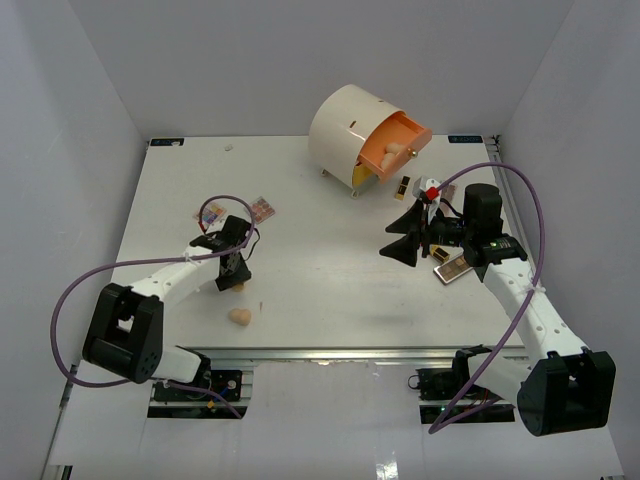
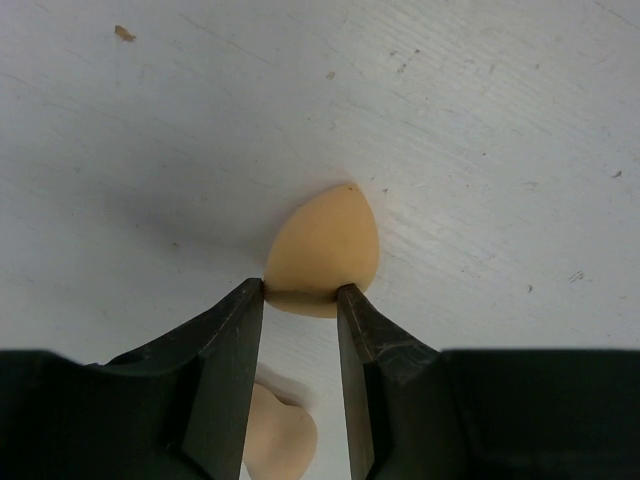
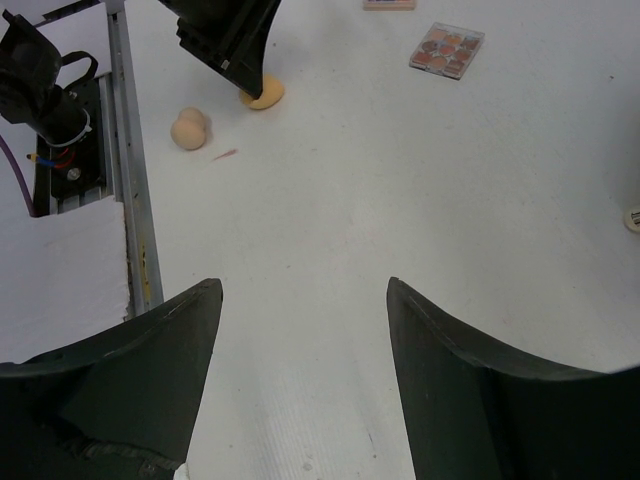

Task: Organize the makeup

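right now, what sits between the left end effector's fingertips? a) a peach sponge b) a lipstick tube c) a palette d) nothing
a: the left wrist view shows the left end effector with a fingertip against each side of the peach sponge.

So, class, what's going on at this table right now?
Two robot arms are sorting makeup. The left tool is pinching a peach sponge that sits on the table, with a second sponge lying close by. The right tool hangs open and empty above the surface. At the back, the round cream box has its orange drawer pulled out, with a third sponge inside. A palette lies loose.
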Tool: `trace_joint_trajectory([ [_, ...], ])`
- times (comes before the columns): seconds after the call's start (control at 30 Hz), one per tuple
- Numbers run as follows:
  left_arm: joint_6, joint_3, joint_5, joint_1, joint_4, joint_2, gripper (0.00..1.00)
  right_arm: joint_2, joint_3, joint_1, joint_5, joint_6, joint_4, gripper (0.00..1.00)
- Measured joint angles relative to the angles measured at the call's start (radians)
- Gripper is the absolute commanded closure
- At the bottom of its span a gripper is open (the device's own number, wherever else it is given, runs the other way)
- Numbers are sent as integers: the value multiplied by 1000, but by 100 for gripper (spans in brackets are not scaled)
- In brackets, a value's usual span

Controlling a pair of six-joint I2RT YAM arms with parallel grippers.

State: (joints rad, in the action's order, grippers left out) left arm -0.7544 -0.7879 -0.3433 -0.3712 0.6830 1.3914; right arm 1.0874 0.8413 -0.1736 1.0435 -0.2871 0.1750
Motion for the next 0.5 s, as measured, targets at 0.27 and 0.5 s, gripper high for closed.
trace_joint_trajectory([
  [0.27,41,-22,59,23,-53,46,52,0,0,3,1,0,0,27],
  [0.5,73,-37,110,31,-83,63,98,0,0,3,6,0,0,27],
])
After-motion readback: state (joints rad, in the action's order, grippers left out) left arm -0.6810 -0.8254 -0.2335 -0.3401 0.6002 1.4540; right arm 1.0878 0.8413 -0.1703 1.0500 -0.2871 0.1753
